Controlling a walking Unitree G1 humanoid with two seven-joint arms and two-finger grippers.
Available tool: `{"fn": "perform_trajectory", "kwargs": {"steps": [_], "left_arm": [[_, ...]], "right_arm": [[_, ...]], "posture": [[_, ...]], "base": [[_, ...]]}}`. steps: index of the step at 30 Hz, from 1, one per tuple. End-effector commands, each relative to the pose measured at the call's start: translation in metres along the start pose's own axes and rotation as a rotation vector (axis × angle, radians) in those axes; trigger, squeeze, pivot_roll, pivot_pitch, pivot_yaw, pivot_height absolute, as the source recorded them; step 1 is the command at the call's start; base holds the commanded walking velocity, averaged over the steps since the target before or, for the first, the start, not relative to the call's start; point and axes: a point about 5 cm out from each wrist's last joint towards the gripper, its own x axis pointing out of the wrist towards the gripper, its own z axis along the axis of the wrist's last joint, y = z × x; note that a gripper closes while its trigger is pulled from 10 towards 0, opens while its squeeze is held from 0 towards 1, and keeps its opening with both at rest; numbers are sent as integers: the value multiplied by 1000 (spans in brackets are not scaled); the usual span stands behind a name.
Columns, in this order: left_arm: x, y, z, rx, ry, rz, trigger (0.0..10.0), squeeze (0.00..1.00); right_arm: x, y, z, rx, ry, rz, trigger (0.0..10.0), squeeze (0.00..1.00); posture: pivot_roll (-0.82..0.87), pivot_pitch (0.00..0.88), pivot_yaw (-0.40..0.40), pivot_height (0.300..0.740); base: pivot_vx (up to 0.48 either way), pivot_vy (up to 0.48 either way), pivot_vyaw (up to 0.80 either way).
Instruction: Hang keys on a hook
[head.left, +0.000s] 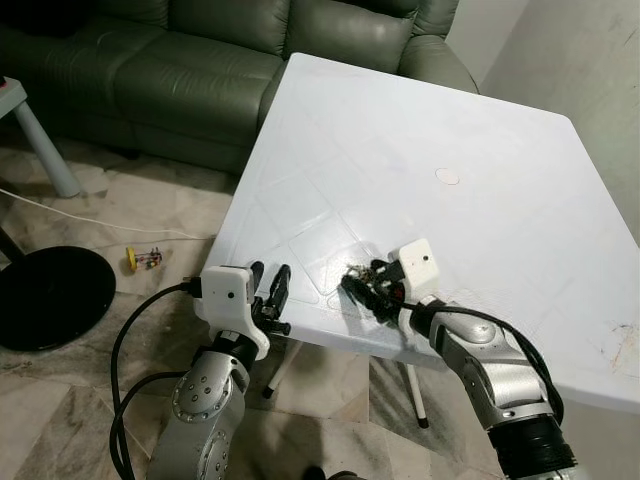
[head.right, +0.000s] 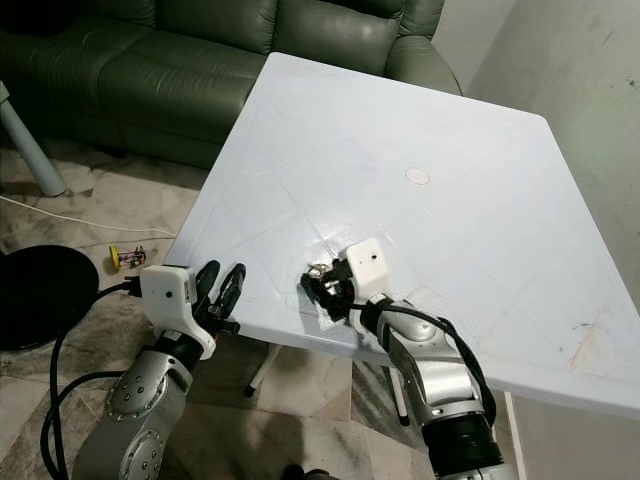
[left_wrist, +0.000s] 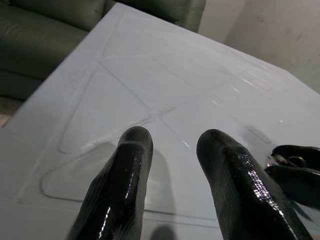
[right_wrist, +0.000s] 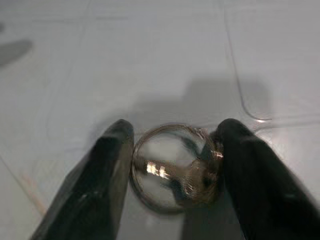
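You have one metal ring of keys low-centre on the smooth white table, pinched by the right gripper. Left gripper sits spread, lower left.

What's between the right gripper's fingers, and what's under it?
A metal key ring sits between the right gripper fingers, touching both, lying on the white table. The keys on it are blurred and partly covered by one finger, so their number is unclear.

keys | metal ring, blurred | flat on white table
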Motion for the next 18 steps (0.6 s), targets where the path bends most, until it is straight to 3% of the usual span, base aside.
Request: {"fn": "perform_trajectory", "kwargs": {"steps": [1, 14, 15, 16, 17, 18], "left_arm": [[-1, -6, 2, -15, -6, -8, 10000, 0], [0, -7, 1, -18, -8, -11, 10000, 0], [0, -7, 1, -18, -8, -11, 10000, 0], [0, -8, 1, -18, -8, -13, 10000, 0], [0, -8, 1, -18, -8, -13, 10000, 0], [1, -9, 1, -20, -9, -16, 10000, 0]], "right_arm": [[-4, -4, -14, 15, 64, -14, 0, 0], [-3, -5, -14, 9, 60, -17, 0, 0], [-3, -5, -14, 8, 59, -17, 196, 0], [-3, -4, -14, 6, 59, -10, 1255, 0], [-3, -4, -14, 6, 59, -8, 1255, 0], [-2, -5, -14, 6, 60, -17, 10000, 0]], "posture": [[180, 173, -178, 740], [183, 162, -179, 740], [182, 162, -178, 740], [182, 162, -178, 740], [182, 162, -178, 740], [183, 157, -179, 740]], "base": [[0, 0, 0], [0, 0, 0], [0, 0, 0], [0, 0, 0], [0, 0, 0], [0, 0, 0]]}}
